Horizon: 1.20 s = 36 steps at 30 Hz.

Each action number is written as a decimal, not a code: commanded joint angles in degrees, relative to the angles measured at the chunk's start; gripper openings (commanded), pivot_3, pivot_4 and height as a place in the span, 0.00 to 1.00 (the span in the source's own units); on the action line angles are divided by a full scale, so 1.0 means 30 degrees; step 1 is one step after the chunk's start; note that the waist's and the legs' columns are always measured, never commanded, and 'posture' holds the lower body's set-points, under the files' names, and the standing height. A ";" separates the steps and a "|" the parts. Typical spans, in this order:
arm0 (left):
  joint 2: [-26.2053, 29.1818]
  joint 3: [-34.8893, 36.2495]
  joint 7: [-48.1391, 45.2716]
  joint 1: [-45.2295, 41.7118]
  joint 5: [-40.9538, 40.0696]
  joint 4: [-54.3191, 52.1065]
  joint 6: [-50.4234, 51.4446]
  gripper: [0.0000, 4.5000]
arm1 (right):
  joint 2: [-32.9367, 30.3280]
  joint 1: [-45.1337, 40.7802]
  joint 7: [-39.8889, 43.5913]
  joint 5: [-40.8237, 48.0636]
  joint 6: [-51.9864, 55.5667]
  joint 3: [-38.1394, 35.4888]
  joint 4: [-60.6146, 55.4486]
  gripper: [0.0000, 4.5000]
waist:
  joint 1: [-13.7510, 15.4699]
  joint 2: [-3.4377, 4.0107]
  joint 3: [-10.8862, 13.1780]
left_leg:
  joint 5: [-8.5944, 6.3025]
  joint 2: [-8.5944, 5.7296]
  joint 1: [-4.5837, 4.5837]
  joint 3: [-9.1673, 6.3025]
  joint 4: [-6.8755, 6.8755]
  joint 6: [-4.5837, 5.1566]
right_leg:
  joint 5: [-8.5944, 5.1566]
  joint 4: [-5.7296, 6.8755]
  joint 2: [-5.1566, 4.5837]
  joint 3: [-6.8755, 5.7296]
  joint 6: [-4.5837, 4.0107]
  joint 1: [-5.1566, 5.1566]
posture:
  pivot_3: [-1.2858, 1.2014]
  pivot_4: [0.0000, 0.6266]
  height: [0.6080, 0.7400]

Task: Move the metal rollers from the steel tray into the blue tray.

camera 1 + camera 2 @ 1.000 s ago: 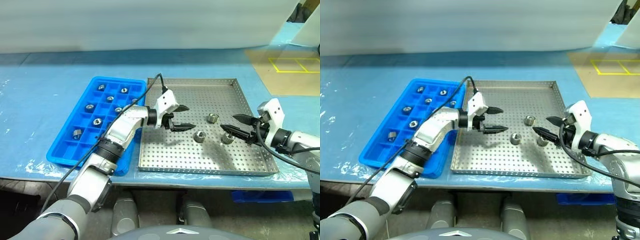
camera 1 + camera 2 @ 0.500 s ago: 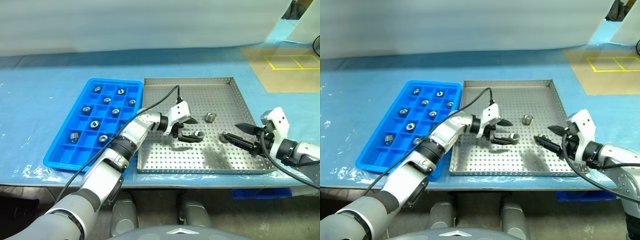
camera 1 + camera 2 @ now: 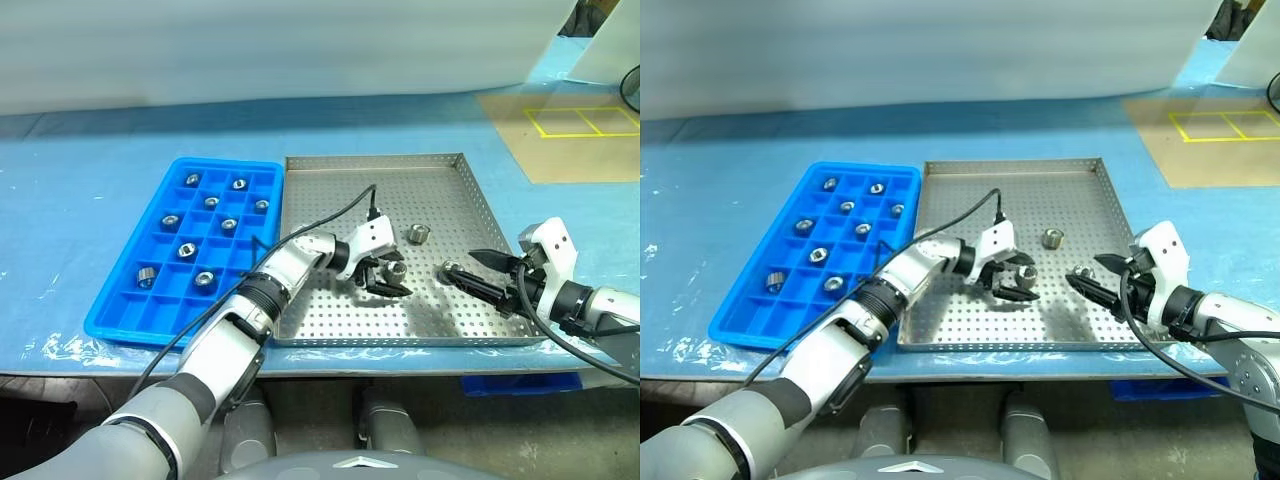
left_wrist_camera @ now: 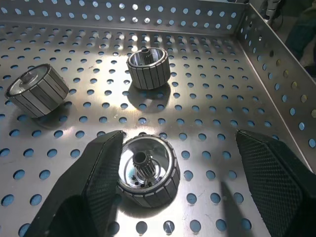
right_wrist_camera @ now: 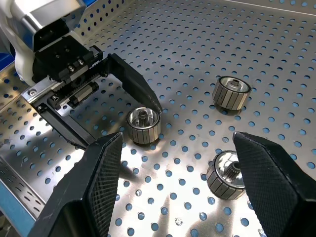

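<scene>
Near the steel tray's (image 3: 330, 330) centre, my spread left gripper (image 3: 388, 276) straddles a roller (image 4: 146, 169). I should centre, then squeeze evenly, then carry toward nine o'clock, to the blue tray (image 3: 112, 318). Right gripper (image 3: 472, 271) is spread too.

Three metal rollers (image 4: 147, 170) lie in the one steel tray (image 3: 440, 190) at the frame's centre. Nine more rollers (image 3: 230, 224) sit in the compartments of the one blue tray (image 3: 120, 310) at left. That makes twelve rollers and two trays.
</scene>
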 commanded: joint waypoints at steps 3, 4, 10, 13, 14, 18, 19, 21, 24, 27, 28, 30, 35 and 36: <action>-0.0442 -0.0040 0.0638 -0.0857 0.0865 0.0851 -0.0486 0.84 | -0.0100 -0.0102 -0.0349 0.0515 -0.0195 -0.0439 -0.0814 0.80 | -0.0009 0.0000 0.0000 | -0.0005 -0.0017 -0.0001 0.0000 0.0000 0.0008 | -0.0003 -0.0002 -0.0013 0.0002 0.0006 0.0001 | 0.39 0.24 1.00; -0.0479 -0.0028 0.0678 -0.0909 0.0951 0.0988 -0.0536 0.84 | -0.0103 -0.0094 -0.0396 0.0547 -0.0214 -0.0435 -0.0816 0.80 | -0.0012 -0.0001 0.0001 | -0.0007 -0.0027 -0.0001 0.0000 0.0000 0.0012 | -0.0005 -0.0003 -0.0018 0.0007 0.0009 0.0001 | 0.39 0.24 1.00; -0.0706 0.0015 0.1124 -0.0959 0.1414 0.1714 -0.0880 0.84 | -0.0027 -0.0314 -0.0731 0.0567 -0.0406 -0.0359 -0.0806 0.80 | -0.0043 -0.0001 0.0001 | -0.0025 -0.0089 -0.0002 0.0000 -0.0003 0.0043 | -0.0013 -0.0005 -0.0082 0.0016 0.0038 0.0004 | 0.39 0.24 1.00; -0.0823 0.0141 0.1514 -0.0907 0.1581 0.2013 -0.0919 0.84 | 0.0010 -0.0443 -0.0854 0.0603 -0.0478 -0.0289 -0.0807 0.80 | -0.0057 -0.0002 0.0001 | -0.0041 -0.0136 -0.0004 0.0000 -0.0001 0.0071 | -0.0019 -0.0007 -0.0118 0.0035 0.0059 0.0005 | 0.39 0.24 1.00; -0.0842 0.0160 0.1719 -0.0904 0.1667 0.2125 -0.1011 0.84 | 0.0031 -0.0460 -0.0895 0.0623 -0.0491 -0.0272 -0.0825 0.80 | -0.0057 -0.0002 0.0001 | -0.0045 -0.0149 -0.0007 0.0000 -0.0001 0.0077 | -0.0022 -0.0008 -0.0133 0.0035 0.0065 0.0005 | 0.39 0.24 1.00; -0.0997 0.0532 0.2268 -0.0830 0.1583 0.2429 -0.1479 0.84 | 0.0036 -0.0559 -0.0985 0.0607 -0.0583 -0.0175 -0.0755 0.80 | -0.0058 -0.0003 0.0002 | -0.0058 -0.0179 -0.0021 0.0004 0.0002 0.0101 | -0.0031 -0.0011 -0.0207 0.0028 0.0088 0.0007 | 0.39 0.24 1.00; -0.1029 0.0637 0.2360 -0.0790 0.1507 0.2444 -0.1589 0.84 | 0.0047 -0.0594 -0.1005 0.0601 -0.0604 -0.0140 -0.0738 0.80 | -0.0058 -0.0002 0.0002 | -0.0059 -0.0180 -0.0023 0.0005 0.0002 0.0103 | -0.0031 -0.0012 -0.0208 0.0027 0.0090 0.0007 | 0.39 0.24 1.00; -0.1075 0.0782 0.2488 -0.0739 0.1411 0.2475 -0.1738 0.84 | 0.0060 -0.0638 -0.1030 0.0589 -0.0636 -0.0088 -0.0713 0.80 | -0.0057 -0.0003 0.0002 | -0.0059 -0.0179 -0.0023 0.0005 0.0001 0.0103 | -0.0035 -0.0013 -0.0208 0.0024 0.0097 0.0006 | 0.39 0.24 1.00; -0.1342 0.1342 0.2861 -0.0677 0.0981 0.2466 -0.1770 0.84 | 0.0102 -0.0684 -0.1099 0.0544 -0.0742 0.0037 -0.0650 0.80 | -0.0058 -0.0003 0.0002 | -0.0061 -0.0179 -0.0027 0.0004 0.0000 0.0106 | -0.0043 -0.0014 -0.0212 0.0021 0.0111 0.0006 | 0.39 0.24 1.00; -0.1524 0.1927 0.2828 -0.0583 0.0510 0.2210 -0.1280 0.93 | 0.0098 -0.0724 -0.1119 0.0521 -0.0828 0.0125 -0.0570 0.80 | -0.0058 -0.0003 0.0002 | -0.0064 -0.0184 -0.0035 0.0005 -0.0001 0.0111 | -0.0045 -0.0019 -0.0219 0.0016 0.0115 0.0006 | 0.39 0.24 1.00; -0.1526 0.2008 0.2757 -0.0539 0.0482 0.2134 -0.1189 0.97 | 0.0091 -0.0734 -0.1124 0.0525 -0.0842 0.0137 -0.0558 0.80 | -0.0057 -0.0003 0.0002 | -0.0065 -0.0184 -0.0035 0.0005 0.0000 0.0113 | -0.0046 -0.0020 -0.0220 0.0017 0.0115 0.0006 | 0.39 0.24 1.00; -0.1378 0.2046 0.2436 -0.0248 0.0387 0.1695 -0.0969 0.99 | 0.0058 -0.0858 -0.1124 0.0475 -0.0900 0.0210 -0.0425 0.80 | -0.0062 -0.0003 0.0002 | -0.0066 -0.0185 -0.0035 0.0005 -0.0002 0.0114 | -0.0047 -0.0021 -0.0221 0.0016 0.0118 0.0005 | 0.39 0.24 1.00; -0.1165 0.1991 0.2202 0.0195 0.0371 0.1097 -0.0594 0.90 | 0.0030 -0.1151 -0.1101 0.0403 -0.0950 0.0410 -0.0240 0.80 | -0.0058 -0.0004 0.0003 | -0.0066 -0.0183 -0.0035 0.0006 -0.0007 0.0116 | -0.0049 -0.0022 -0.0220 0.0014 0.0122 0.0003 | 0.40 0.24 1.00; -0.1114 0.1922 0.2197 0.0263 0.0422 0.1012 -0.0616 0.86 | 0.0013 -0.1246 -0.1075 0.0367 -0.0984 0.0496 -0.0170 0.80 | -0.0058 -0.0004 0.0003 | -0.0066 -0.0183 -0.0035 0.0006 -0.0007 0.0115 | -0.0050 -0.0022 -0.0222 0.0014 0.0123 0.0003 | 0.40 0.24 1.00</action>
